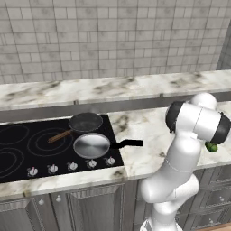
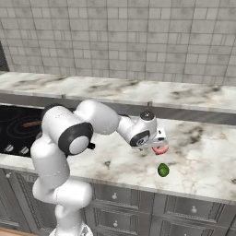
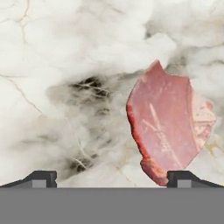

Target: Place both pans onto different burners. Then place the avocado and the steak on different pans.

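Note:
The dark pan (image 1: 85,122) with a wooden handle sits at the back right of the black cooktop (image 1: 18,155). The silver pan (image 1: 91,145) sits just in front of it, its black handle reaching out over the counter. Burner rings (image 1: 45,142) show to their left. On the marble counter further right lies the pinkish-red steak (image 3: 170,122) (image 2: 161,150). My gripper (image 2: 158,142) (image 3: 113,179) hovers just above the steak, open and holding nothing. In the hand view the steak lies toward the right fingertip (image 3: 183,177). The green avocado (image 2: 163,170) (image 1: 211,147) rests near the counter's front edge, in front of the steak.
A raised marble ledge (image 2: 138,90) and a tiled wall run behind the counter. Silver knobs (image 1: 72,165) line the cooktop's front. Bare marble (image 2: 203,152) spreads to the right of the steak. Cabinet drawers sit below the counter edge.

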Motion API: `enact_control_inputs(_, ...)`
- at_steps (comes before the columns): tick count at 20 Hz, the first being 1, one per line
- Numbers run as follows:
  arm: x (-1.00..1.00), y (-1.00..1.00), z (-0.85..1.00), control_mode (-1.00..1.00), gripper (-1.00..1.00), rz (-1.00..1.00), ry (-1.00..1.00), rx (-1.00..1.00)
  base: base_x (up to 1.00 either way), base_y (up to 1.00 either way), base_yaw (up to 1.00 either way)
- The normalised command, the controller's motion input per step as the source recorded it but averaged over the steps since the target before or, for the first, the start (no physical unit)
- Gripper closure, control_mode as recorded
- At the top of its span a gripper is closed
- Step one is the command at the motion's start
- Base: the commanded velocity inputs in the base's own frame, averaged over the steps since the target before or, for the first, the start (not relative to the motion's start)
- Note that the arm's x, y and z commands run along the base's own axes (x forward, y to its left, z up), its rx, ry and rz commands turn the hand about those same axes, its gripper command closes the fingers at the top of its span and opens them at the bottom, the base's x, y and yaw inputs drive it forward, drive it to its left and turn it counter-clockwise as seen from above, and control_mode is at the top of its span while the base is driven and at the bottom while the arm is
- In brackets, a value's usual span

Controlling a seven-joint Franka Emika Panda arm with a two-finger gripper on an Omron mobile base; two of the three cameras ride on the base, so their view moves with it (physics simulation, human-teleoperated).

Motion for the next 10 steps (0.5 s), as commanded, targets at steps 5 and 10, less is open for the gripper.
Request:
enact_control_inputs(5, 0.17, -0.21, -0.03, -1.00, -1.00, 0.00, 0.00, 0.00, 0.00, 0.00, 0.00)
enact_control_inputs(10, 0.22, -0.27, -0.03, -1.00, -1.00, 0.00, 0.00, 0.00, 0.00, 0.00, 0.00)
